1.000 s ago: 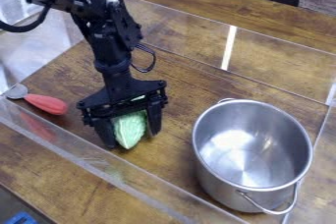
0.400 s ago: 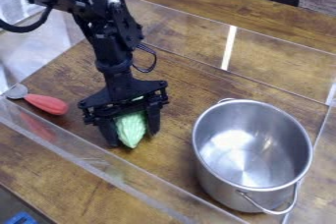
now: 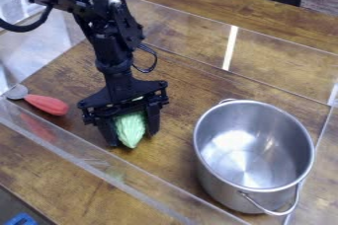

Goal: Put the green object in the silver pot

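Fingers (image 3: 126, 127) clamp one green object (image 3: 129, 130); one silver pot (image 3: 255, 157).

The green object (image 3: 129, 130) is set on the table (image 3: 79, 185) between the jaws of the gripper (image 3: 128, 125), which are pointed straight down. The silver pot (image 3: 255, 156) is placed on the table to the right of the jaws, apart from them. A small item (image 3: 43, 103) is laid well to their left, near the table's edge.

One raised camera looks obliquely down at the table (image 3: 53, 185).
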### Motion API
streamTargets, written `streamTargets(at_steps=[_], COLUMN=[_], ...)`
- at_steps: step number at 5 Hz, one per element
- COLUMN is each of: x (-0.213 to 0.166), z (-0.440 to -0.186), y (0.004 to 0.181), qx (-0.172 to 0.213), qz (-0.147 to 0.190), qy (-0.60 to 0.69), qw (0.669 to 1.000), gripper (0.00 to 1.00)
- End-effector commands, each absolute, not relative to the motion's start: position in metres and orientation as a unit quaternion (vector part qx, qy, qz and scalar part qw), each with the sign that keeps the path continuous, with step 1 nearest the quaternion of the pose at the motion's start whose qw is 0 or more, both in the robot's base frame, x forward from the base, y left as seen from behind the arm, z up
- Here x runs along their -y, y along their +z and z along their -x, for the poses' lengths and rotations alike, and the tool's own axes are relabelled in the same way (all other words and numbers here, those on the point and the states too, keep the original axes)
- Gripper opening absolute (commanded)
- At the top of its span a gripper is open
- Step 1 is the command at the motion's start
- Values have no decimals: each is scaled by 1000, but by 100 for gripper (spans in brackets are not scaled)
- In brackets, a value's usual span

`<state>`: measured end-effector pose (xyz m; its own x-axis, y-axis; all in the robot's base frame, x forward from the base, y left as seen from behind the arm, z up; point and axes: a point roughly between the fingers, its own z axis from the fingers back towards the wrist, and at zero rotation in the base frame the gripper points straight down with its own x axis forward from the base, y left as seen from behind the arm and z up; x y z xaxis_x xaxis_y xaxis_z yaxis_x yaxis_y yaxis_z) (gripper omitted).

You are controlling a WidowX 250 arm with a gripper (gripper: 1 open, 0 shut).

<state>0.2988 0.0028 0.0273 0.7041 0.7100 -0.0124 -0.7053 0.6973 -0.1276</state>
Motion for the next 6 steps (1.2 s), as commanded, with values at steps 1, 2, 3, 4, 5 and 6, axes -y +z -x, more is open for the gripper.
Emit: streamTargets(at_steps=[1,2,3,4,5,6], x=[-9,-9,-8,-7,-6,-1], z=[-308,-308,-307,-308,-309,-313], y=[45,49,55,65,76,95], qx=[43,42,42,44,47,55], qz=[60,52,42,30,21,12], qy=[387,385,383,379,375,369], qw=[919,920,922,924,926,928], gripper=[0,0,0,0,0,0])
